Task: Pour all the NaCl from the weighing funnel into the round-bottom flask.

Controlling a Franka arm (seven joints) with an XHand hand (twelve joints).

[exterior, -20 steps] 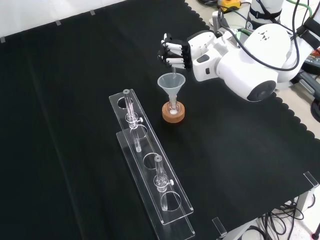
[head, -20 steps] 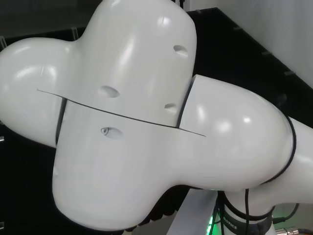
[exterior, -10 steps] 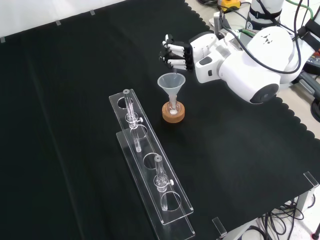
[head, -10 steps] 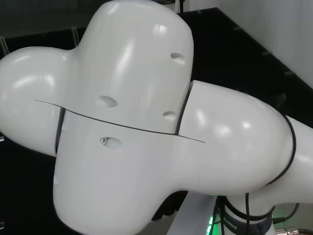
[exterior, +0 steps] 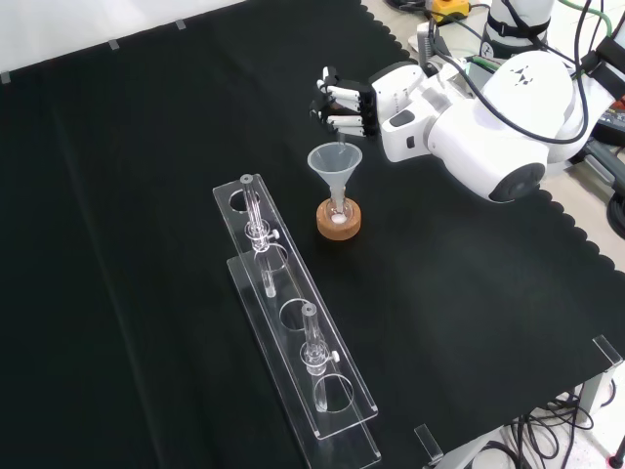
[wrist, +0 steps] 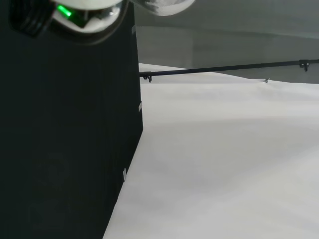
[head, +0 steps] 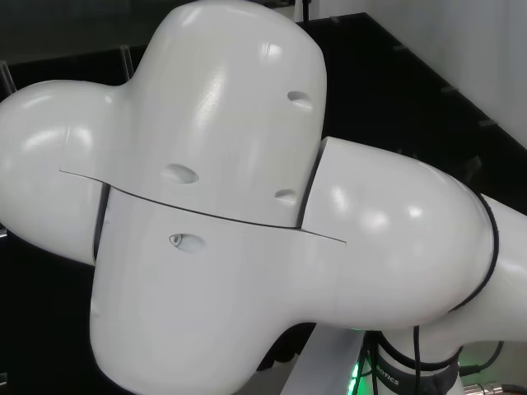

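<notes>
In the front view the black and white hand (exterior: 344,106) hangs just above and behind a clear glass funnel (exterior: 335,160). Its fingers are curled round a clear weighing funnel (exterior: 341,140), which is hard to make out; a thin clear tip points down into the glass funnel's mouth. That funnel stands in the neck of the small round-bottom flask (exterior: 338,217), which rests on a cork ring (exterior: 323,223). Something white shows in the flask's bulb.
A long clear rack (exterior: 293,322) with two upright glass pieces lies in front of the flask, to its left in the front view. The arm's big white link (exterior: 488,122) stands to the right of the hand. The arm's white links (head: 214,206) block the head view.
The hand and arm shifted right a little between the earliest frame and half a second ago. Since then nothing has visibly moved.
</notes>
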